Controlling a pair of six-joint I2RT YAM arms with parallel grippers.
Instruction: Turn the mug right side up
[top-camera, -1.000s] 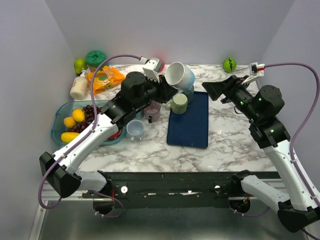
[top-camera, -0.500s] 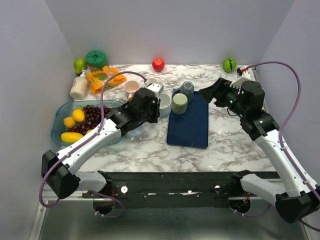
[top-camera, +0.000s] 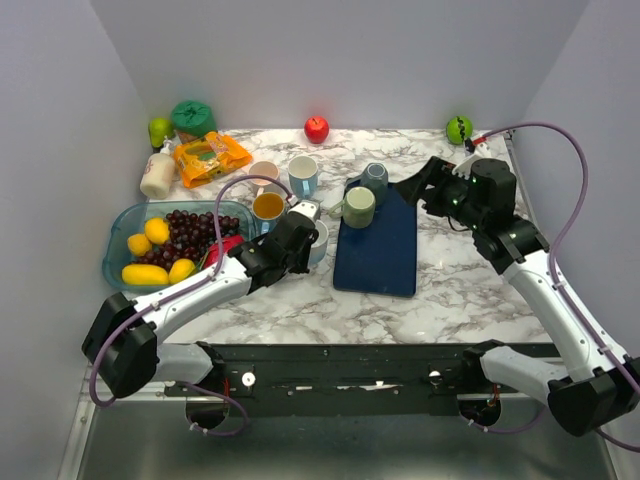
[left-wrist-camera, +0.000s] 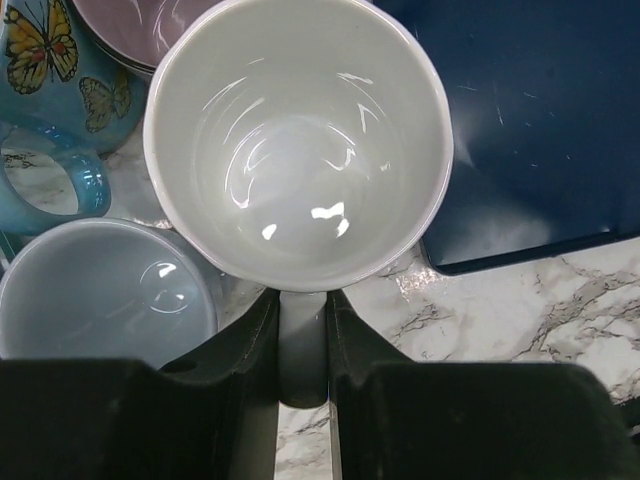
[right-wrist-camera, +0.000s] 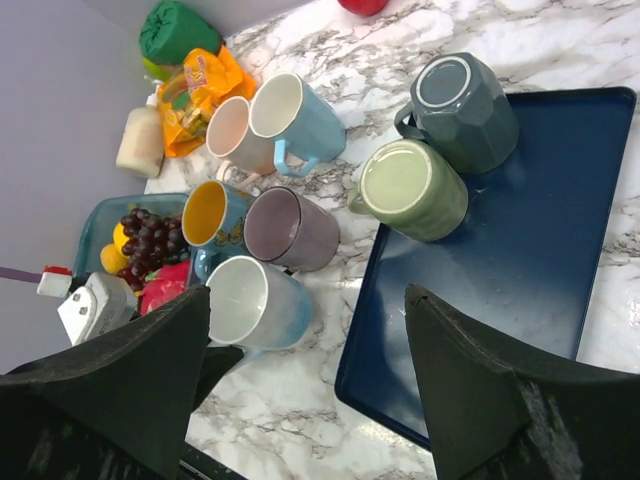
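Mug (left-wrist-camera: 297, 140) upright, handle in left gripper (left-wrist-camera: 302, 340), 2 inverted mugs (right-wrist-camera: 413, 188) on tray (right-wrist-camera: 500, 300), right gripper (right-wrist-camera: 306, 300) wide

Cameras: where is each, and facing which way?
Top external: above, behind the bases, looking down on the marble table; both arms show.
Left wrist: straight down into the white mug, handle clamped in the left gripper.
Right wrist: down across the navy tray; open right gripper at bottom.
Shared: white mug and navy tray, all three.

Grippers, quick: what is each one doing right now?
Left gripper: closed, holding the white mug.
Right gripper: open, holding nothing.
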